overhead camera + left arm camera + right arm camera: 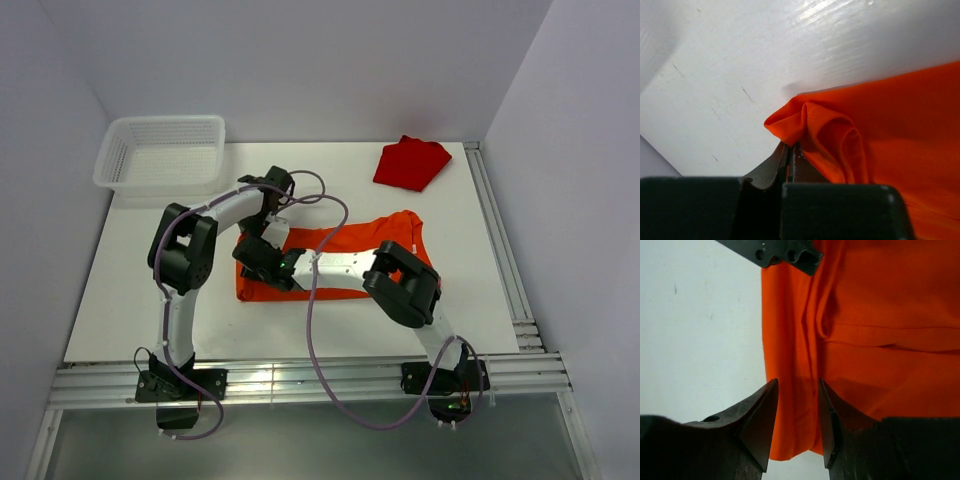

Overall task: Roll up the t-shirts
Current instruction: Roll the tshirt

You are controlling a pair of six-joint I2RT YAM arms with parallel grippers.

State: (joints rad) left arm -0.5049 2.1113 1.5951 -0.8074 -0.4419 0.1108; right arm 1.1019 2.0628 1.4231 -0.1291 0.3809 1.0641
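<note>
White basket [165, 120]: far-left corner of table [120, 300]. Left claw [791, 150]: clamped tight on a bunched corner of the orange t-shirt [350, 238], which lies mid-table. Right claw [798, 390]: 2 jaws apart, over that shirt's side edge. Red t-shirt [410, 163]: bundled, far right.

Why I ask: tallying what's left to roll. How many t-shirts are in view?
2. The orange t-shirt lies in the middle of the table, partly under the arms; the red t-shirt lies bunched near the far right corner. The arms could hide more cloth.
</note>
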